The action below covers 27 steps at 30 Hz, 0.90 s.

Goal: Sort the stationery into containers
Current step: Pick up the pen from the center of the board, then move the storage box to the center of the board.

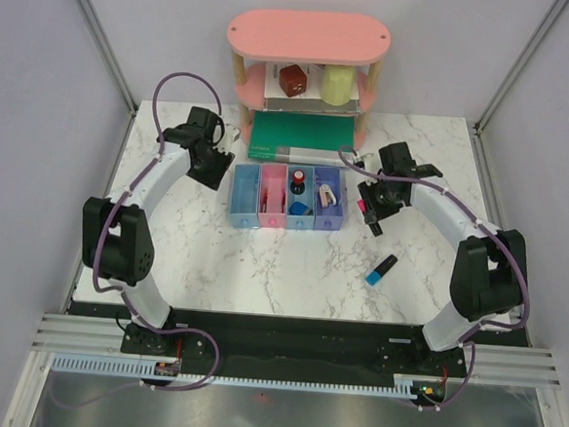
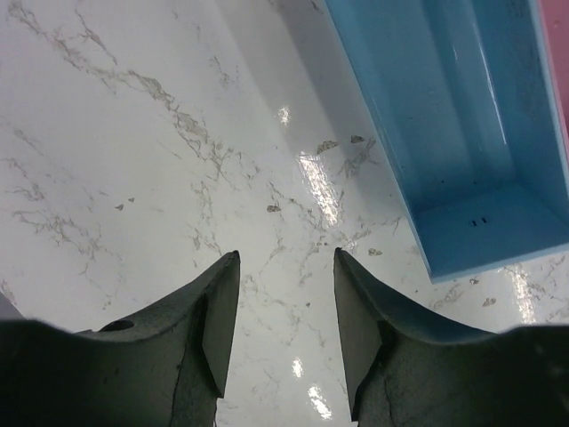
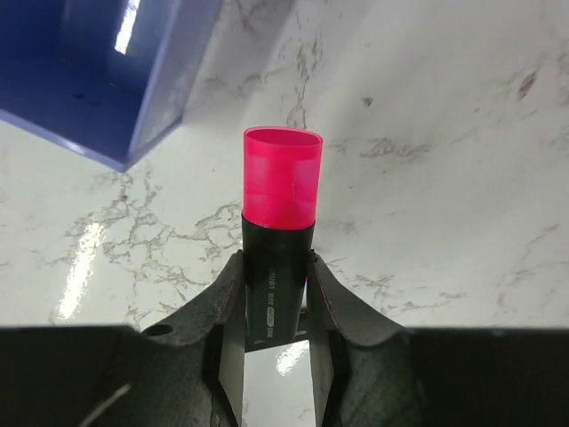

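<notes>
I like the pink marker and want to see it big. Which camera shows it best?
The right wrist view: the pink-ended highlighter fills the middle, pinched in the right gripper. The top view shows only a tiny pink speck there. The left wrist view misses it.

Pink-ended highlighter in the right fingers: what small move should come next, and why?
Probably carry the pink-ended highlighter sideways over the purple-blue bin. The right fingers are shut on it, and it sits just outside that bin's wall, the nearest container.
</notes>
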Each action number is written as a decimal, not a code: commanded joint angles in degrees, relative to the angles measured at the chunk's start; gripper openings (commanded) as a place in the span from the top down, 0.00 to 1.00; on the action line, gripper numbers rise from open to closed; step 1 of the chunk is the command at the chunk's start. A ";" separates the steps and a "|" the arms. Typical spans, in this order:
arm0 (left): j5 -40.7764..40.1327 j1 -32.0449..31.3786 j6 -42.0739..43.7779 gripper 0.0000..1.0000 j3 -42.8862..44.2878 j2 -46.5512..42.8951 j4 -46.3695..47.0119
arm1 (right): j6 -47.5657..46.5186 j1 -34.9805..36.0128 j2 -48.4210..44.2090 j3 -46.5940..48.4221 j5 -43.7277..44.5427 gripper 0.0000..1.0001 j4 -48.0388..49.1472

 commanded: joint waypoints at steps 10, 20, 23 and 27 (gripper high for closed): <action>-1.56 -0.05 1.12 0.48 2.69 10.21 7.62 | -2.25 0.07 -3.77 19.57 -11.93 1.00 -6.80; 5.73 -1.72 -0.37 0.49 4.28 10.74 7.45 | -1.45 2.71 1.41 24.85 -18.27 1.00 -5.40; 6.53 -3.30 -0.11 0.49 3.75 10.66 7.27 | -1.54 3.76 3.43 27.14 -18.88 1.00 -4.87; 6.53 -6.19 -0.11 0.49 3.05 11.09 7.19 | -1.28 4.90 5.63 30.73 -19.85 1.00 -4.17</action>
